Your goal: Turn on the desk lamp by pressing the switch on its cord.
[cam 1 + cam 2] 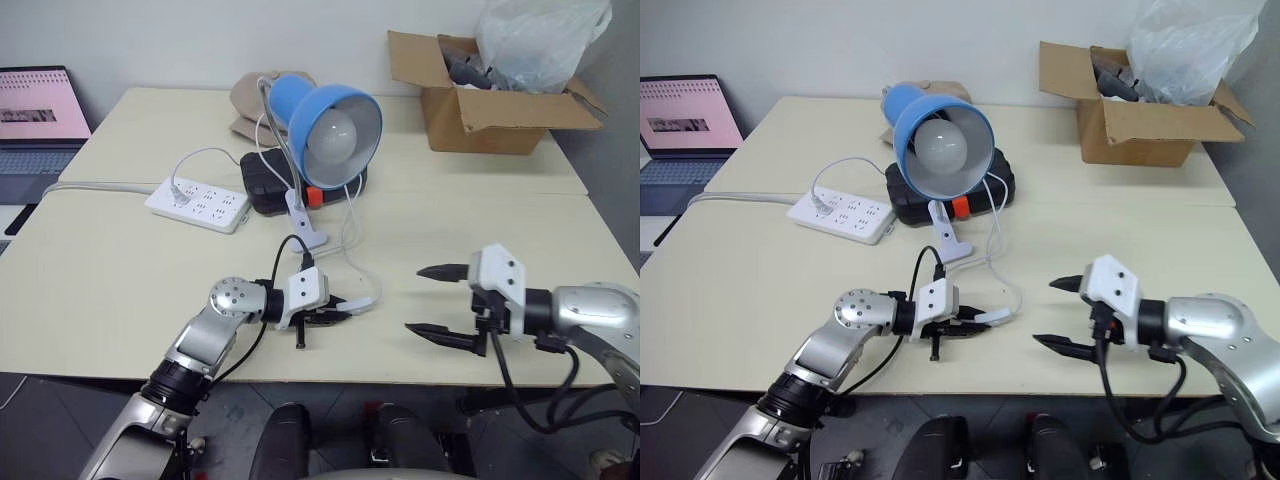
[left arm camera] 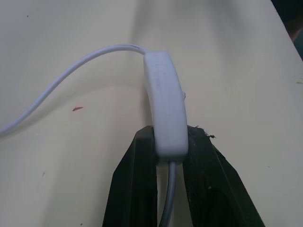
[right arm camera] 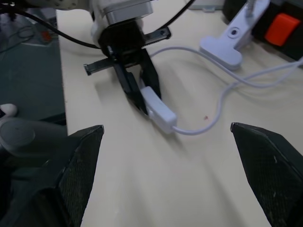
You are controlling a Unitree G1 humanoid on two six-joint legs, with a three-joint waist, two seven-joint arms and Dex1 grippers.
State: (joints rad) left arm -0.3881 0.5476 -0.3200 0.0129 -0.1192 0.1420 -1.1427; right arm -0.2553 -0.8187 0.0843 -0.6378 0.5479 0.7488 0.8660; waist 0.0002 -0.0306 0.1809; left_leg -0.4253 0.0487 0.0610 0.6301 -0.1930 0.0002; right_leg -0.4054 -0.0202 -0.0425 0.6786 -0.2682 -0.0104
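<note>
The desk lamp [image 1: 335,120], a blue shade around a white unlit bulb, stands on a white clip base [image 1: 305,228] mid-table. Its thin white cord [image 1: 350,240] runs down toward the front edge and passes through the small white oblong switch [image 2: 164,106]. My left gripper [image 1: 340,311] is shut on the switch [image 1: 361,303], gripping one end while the rest sticks out beyond the black fingertips [image 2: 142,161], just above the tabletop. My right gripper [image 1: 415,300] hangs open a short way to the right of the switch, pointing at it, with nothing between its fingers.
A white power strip [image 1: 198,203] lies left of the lamp, with a black case [image 1: 262,182] behind the clip. A cardboard box [image 1: 490,105] holding a plastic bag stands at the back right. A laptop [image 1: 35,120] sits at the far left. The table's front edge [image 1: 400,375] runs just below both grippers.
</note>
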